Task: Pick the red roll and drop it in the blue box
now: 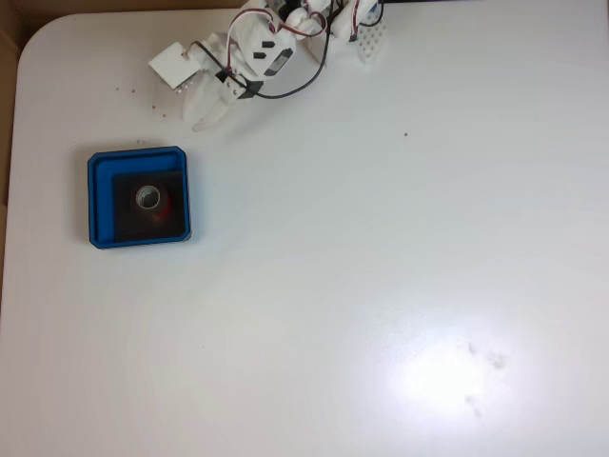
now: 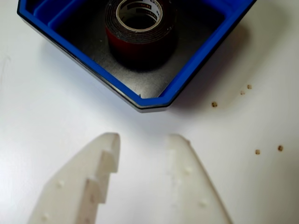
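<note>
The red roll (image 2: 140, 28) lies flat on the black floor of the blue box (image 2: 196, 65), its red side below a dark ring face and a pale core. In the wrist view the white gripper (image 2: 145, 140) hangs over the table (image 2: 261, 186) just outside a box corner, jaws parted and holding nothing. In the fixed view the box (image 1: 100, 195) sits near the table's left edge with the roll (image 1: 150, 200) inside and the gripper (image 1: 207, 114) apart from it.

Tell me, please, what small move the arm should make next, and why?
Probably just pull back toward its base. The roll already sits inside the box, and the claw is open and empty over bare table beside the box's corner, so nothing seems left to grasp.
</note>
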`<state>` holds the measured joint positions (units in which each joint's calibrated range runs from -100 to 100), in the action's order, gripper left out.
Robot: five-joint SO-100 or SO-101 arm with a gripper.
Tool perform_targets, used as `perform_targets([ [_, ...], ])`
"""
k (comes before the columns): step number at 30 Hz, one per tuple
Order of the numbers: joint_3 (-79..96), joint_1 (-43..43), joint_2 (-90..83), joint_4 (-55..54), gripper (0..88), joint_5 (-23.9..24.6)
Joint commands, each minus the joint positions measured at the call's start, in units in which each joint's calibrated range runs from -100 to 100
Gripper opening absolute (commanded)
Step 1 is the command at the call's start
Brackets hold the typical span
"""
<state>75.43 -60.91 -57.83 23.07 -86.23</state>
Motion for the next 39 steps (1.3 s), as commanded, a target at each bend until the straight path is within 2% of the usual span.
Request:
perform_targets([
  [1,8.9,0.3,-11.0,-1.5,9.3,-0.4],
  [9,23.7,1.5,-29.0,-1.4,9.3,-0.4],
  [13,24.6,3.3,-32.7,-1.0,9.3,-0.5],
  [23,24.6,14.2,-41.7,-0.9,9.2,-0.5],
  [39,24.6,42.4,-41.3,-0.9,9.2,0.1],
])
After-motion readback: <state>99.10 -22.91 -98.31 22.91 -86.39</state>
